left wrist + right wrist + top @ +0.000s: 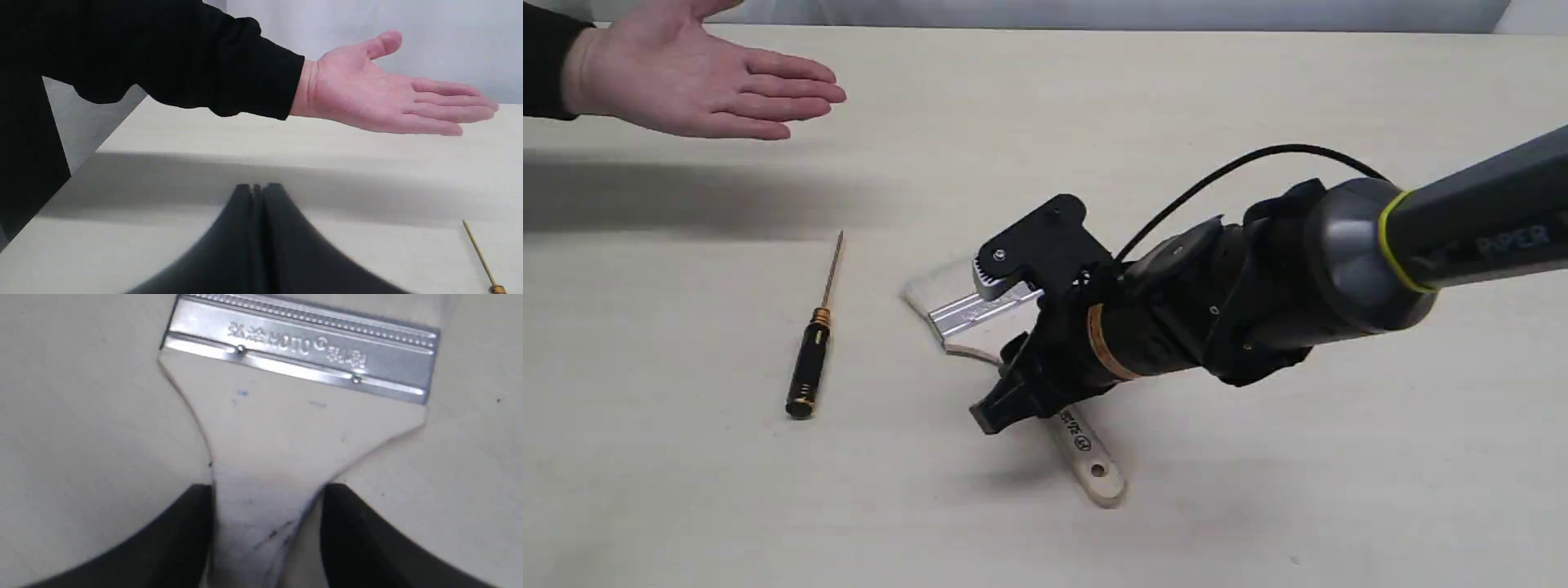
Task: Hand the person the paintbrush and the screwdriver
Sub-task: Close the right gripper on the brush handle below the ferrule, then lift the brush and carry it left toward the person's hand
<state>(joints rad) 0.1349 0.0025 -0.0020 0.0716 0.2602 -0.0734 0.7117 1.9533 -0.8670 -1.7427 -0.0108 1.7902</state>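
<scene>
The paintbrush point(1086, 457) lies flat on the table, bristles toward the far left, holed handle end toward the front. My right gripper point(988, 351) reaches down over it. In the right wrist view its two fingers press the neck of the wooden handle point(282, 428) below the silver ferrule, so my right gripper point(267, 490) is shut on it. The screwdriver point(813, 343) rests to the brush's left, shaft pointing away; only its thin shaft point(480, 257) shows in the left wrist view. The person's hand point(686, 77) hovers palm up at the far left. My left gripper point(257, 188) is shut and empty, out of the exterior view.
The pale table point(1339, 490) runs to a far edge against a grey wall. The person's black sleeve point(163, 53) fills the upper left of the left wrist view, and the hand point(380, 94) casts a wide shadow on the table.
</scene>
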